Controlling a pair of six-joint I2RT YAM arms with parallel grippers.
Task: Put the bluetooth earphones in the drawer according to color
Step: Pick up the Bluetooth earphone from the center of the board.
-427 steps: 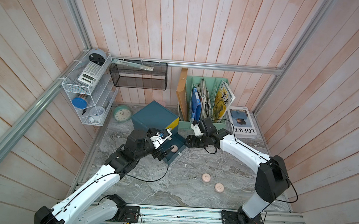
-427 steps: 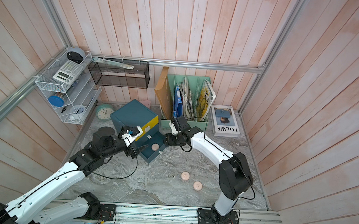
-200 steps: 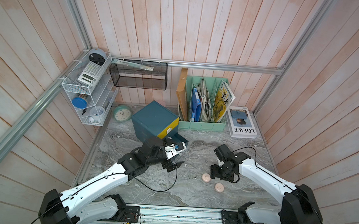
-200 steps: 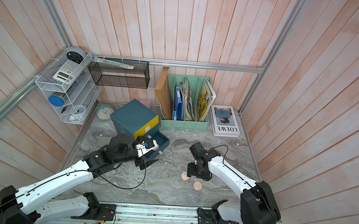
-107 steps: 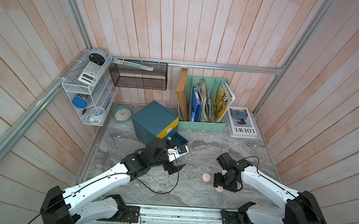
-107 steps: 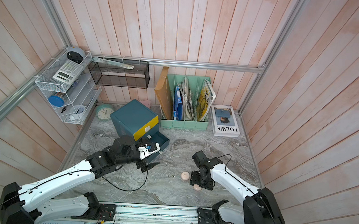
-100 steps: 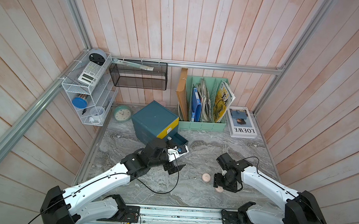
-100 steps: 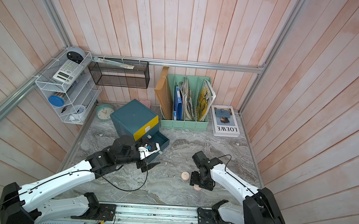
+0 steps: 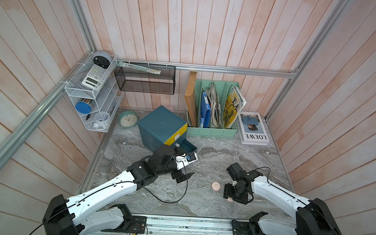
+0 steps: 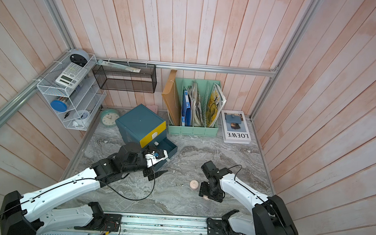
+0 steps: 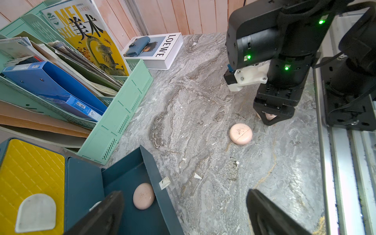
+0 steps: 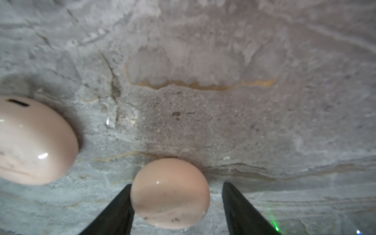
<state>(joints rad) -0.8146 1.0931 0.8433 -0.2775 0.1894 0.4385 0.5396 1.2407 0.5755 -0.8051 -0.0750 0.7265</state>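
Observation:
The dark teal drawer chest (image 9: pixel 161 125) (image 10: pixel 140 123) stands at the back left with its bottom drawer (image 9: pixel 188 146) (image 11: pixel 122 177) pulled out. One pale pink earphone case (image 11: pixel 143 195) lies inside it. A second pink case (image 9: pixel 215 186) (image 10: pixel 193 184) (image 12: pixel 30 140) rests on the marble table. My right gripper (image 9: pixel 233 195) (image 12: pixel 177 186) is down at the table, open around a third pink case (image 12: pixel 169 193); one finger touches it and the other stands clear. My left gripper (image 9: pixel 184 168) (image 11: pixel 184 195) hovers wide open and holding nothing, beside the open drawer's front.
A mint-green file rack (image 9: pixel 211 131) and a LOEWE book (image 9: pixel 253 130) stand along the back. A green clock (image 9: pixel 128 118), a white wire shelf (image 9: pixel 92 96) and a black mesh basket (image 9: pixel 145 78) are at the back left. The arms' metal rail (image 9: pixel 174 222) runs along the front edge.
My right arm has come from the drawer to the front of the table and lowered its fingers around the nearer pink case. My left arm has drifted away from the chest toward the table's middle.

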